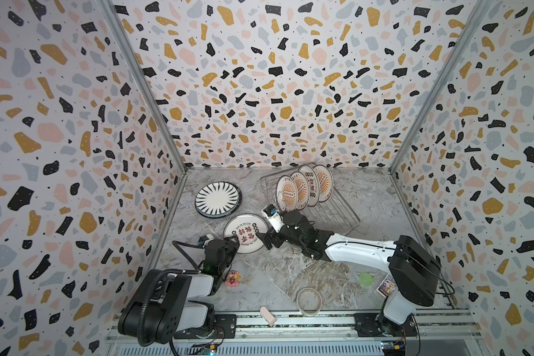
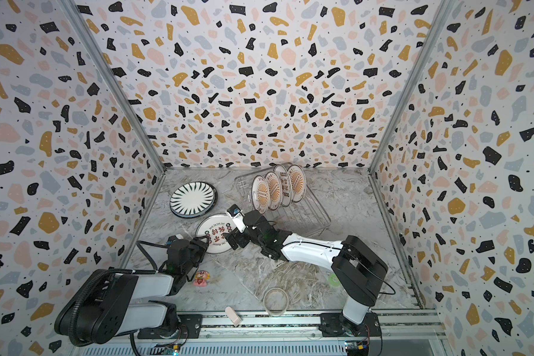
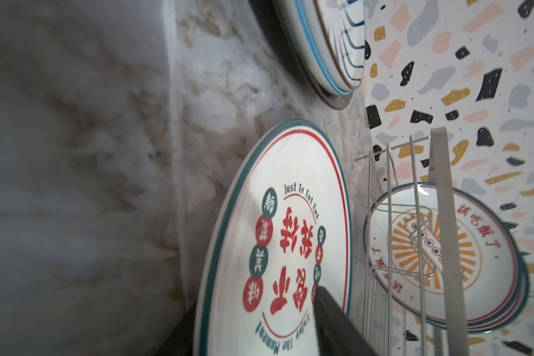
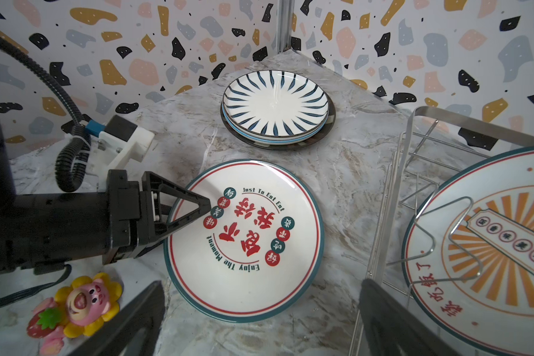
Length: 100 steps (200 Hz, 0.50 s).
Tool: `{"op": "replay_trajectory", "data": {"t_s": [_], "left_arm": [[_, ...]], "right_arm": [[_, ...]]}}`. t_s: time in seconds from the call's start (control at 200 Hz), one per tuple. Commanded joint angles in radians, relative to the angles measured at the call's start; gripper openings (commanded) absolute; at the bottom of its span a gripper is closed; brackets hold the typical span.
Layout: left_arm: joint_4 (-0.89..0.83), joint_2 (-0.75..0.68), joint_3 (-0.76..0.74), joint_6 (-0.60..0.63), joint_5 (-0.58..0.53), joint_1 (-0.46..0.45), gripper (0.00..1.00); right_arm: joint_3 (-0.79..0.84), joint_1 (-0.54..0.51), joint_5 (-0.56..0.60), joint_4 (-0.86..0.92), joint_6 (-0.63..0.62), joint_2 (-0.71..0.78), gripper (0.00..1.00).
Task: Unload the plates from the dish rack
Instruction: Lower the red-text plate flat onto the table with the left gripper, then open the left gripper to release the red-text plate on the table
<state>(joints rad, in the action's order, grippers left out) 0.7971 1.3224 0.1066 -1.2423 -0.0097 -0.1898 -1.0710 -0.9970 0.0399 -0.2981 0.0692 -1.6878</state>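
Observation:
A white plate with red-black characters [image 1: 246, 233] [image 4: 244, 240] lies flat on the marble table. My left gripper [image 1: 234, 242] [image 3: 255, 311] is at its near-left rim; the fingers stand apart, one over the plate's face, the other beside the rim. My right gripper [image 1: 267, 239] [image 4: 262, 285] hangs open and empty over the table, between that plate and the dish rack [image 1: 336, 212] [image 4: 413, 148]. Several orange-sunburst and character plates [image 1: 302, 188] [image 2: 278, 189] stand upright in the rack. Striped plates [image 1: 218, 198] [image 4: 275, 111] lie stacked at the back left.
A pink toy [image 1: 233, 277] lies beside the left arm. A translucent tape ring [image 1: 309, 300], a pink block [image 1: 268, 316], a green disc [image 1: 366, 279] and a card [image 1: 386, 285] lie near the front. Patterned walls close three sides.

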Motion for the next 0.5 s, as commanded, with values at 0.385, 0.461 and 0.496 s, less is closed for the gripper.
{"op": "replay_trajectory", "data": {"t_s": [0.385,0.461,0.496], "left_arm": [[-0.274,-0.281,0.005,0.066,-0.267,0.006,0.96],[-0.317,-0.376,-0.003,0.108,-0.298,0.006,1.0],[-0.319,-0.422,-0.009,0.141,-0.296,0.006,1.0]], "right_arm": [[0.081,-0.005,0.082,-0.076,0.019,0.156,0.99],[0.133,-0.003,0.115,-0.122,0.035,0.202,0.99],[0.161,-0.003,0.135,-0.149,0.042,0.226,0.99]]}}
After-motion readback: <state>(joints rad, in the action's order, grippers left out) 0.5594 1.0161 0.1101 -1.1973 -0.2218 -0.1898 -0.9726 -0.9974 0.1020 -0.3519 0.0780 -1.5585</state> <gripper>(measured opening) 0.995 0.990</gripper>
